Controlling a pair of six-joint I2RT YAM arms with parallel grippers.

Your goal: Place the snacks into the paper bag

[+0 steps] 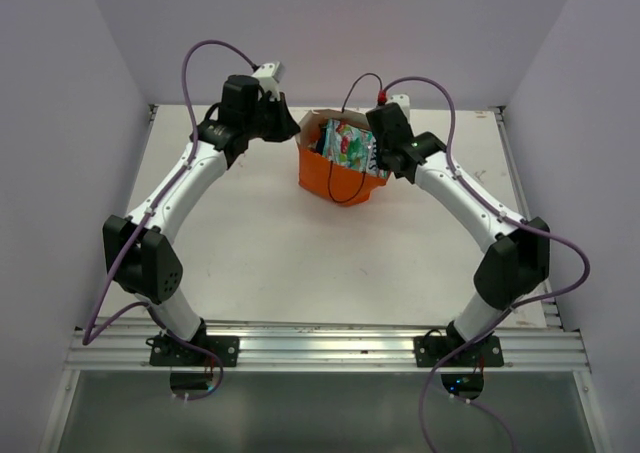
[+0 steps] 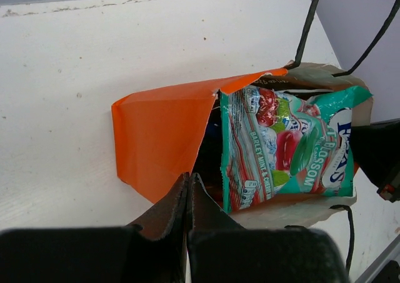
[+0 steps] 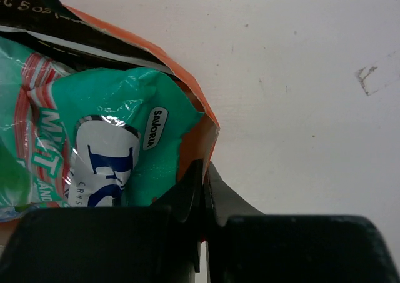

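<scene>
You're looking at a robotics lab test cell: a white table [image 1: 300, 263] boxed in by pale walls [image 1: 60, 153], an aluminium rail [image 1: 330, 351] along its near edge with the left arm [image 1: 185, 188] and right arm [image 1: 460, 193] bolted on, 2 in all, purple cables [image 1: 205, 48] looping off them.

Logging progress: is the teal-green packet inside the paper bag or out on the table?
Inside: the teal-green packet sits within the paper bag, orange walls around it.
</scene>
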